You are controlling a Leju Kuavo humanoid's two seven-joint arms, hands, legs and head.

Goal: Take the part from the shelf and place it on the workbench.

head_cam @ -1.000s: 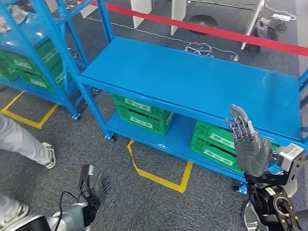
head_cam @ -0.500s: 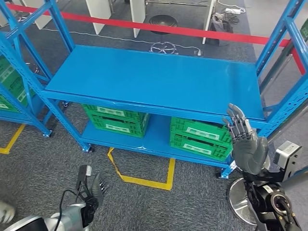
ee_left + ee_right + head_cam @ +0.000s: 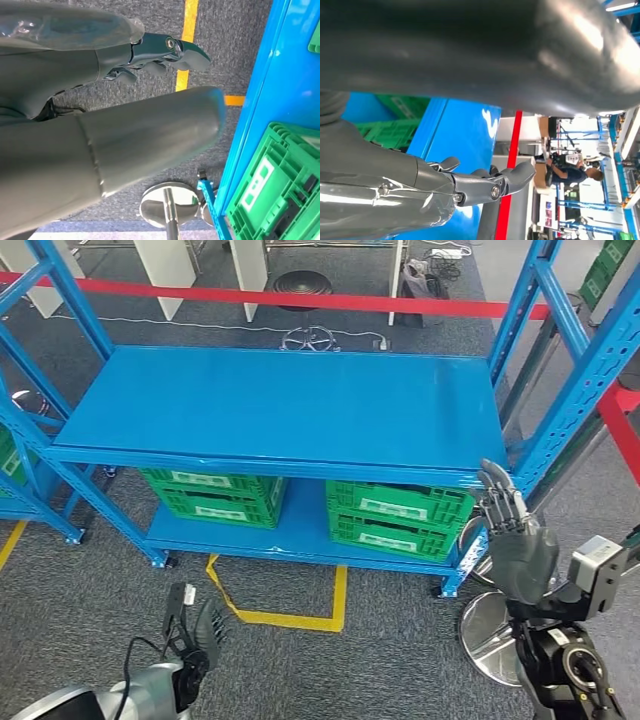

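blue shelf (image 3: 287, 405), green crates (image 3: 396, 517), right hand (image 3: 515, 540) raised

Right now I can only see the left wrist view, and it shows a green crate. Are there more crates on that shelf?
Observer: Yes. The head view shows two lots on the lower shelf: the left green crates and the right green crates.
Operator: Where's my other hand?
Observer: The right hand is raised by the front right corner of the upper shelf, fingers apart, holding nothing.
Operator: What's behind the shelf?
Observer: A red tape stretches across the floor area behind it.
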